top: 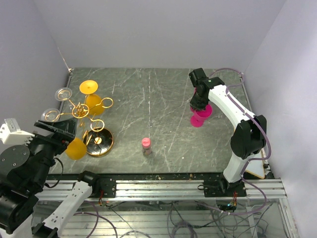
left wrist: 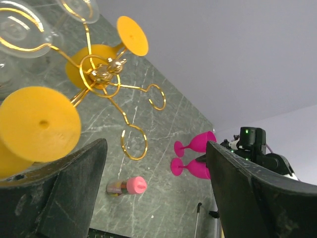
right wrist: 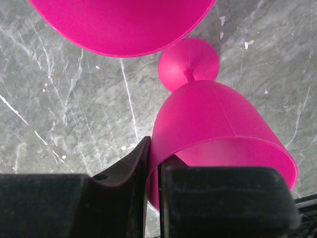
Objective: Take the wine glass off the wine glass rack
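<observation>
The gold wine glass rack point(top: 80, 110) stands at the left on its round shiny base point(top: 99, 141); the left wrist view shows its hub point(left wrist: 104, 72). Two orange wine glasses hang from it, one at the back point(top: 90, 94) and one at the front point(top: 76, 148), whose foot point(left wrist: 39, 124) shows just above my left finger. Two clear glasses point(top: 63, 93) hang on the left arms. My left gripper point(top: 67, 136) point(left wrist: 156, 146) is open beside the front orange glass, holding nothing. My right gripper point(top: 200, 105) point(right wrist: 156, 151) pinches the rim of a pink wine glass point(right wrist: 218, 124) standing upright.
A second pink glass point(right wrist: 124, 25) point(left wrist: 198, 143) stands right beside the gripped one point(left wrist: 193, 167). A small bottle with a pink cap point(top: 146, 145) point(left wrist: 128, 186) stands near the table's front middle. Walls close the left, back and right sides.
</observation>
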`<action>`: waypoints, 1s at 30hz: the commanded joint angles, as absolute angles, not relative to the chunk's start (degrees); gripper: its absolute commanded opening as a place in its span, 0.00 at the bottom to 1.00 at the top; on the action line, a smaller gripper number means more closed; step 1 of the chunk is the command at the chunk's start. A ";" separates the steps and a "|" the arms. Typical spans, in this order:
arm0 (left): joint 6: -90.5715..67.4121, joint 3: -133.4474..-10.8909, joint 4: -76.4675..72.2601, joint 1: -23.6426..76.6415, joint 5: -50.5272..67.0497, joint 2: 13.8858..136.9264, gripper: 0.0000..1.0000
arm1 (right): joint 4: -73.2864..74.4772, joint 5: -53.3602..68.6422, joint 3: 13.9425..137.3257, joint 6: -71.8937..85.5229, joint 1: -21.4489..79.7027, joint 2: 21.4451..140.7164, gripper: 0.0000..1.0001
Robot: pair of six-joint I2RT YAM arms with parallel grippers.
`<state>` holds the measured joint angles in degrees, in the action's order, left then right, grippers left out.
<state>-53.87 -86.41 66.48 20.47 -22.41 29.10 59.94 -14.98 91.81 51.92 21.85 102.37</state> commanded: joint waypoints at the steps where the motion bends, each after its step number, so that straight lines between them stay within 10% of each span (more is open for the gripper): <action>1: -58.81 -86.07 70.99 20.57 -27.63 27.44 0.88 | 59.69 -16.18 92.57 52.54 21.75 100.75 0.14; 23: -76.52 -86.16 85.61 20.57 -38.17 31.02 0.68 | 57.76 -18.24 93.85 49.27 24.34 92.72 0.97; 30: -80.26 -84.61 85.68 20.54 -40.18 30.51 0.72 | 58.56 -26.47 95.85 46.97 27.38 88.68 1.00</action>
<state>-77.52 -84.29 85.03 20.47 -36.29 30.59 58.98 -21.63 93.73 49.01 26.55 91.57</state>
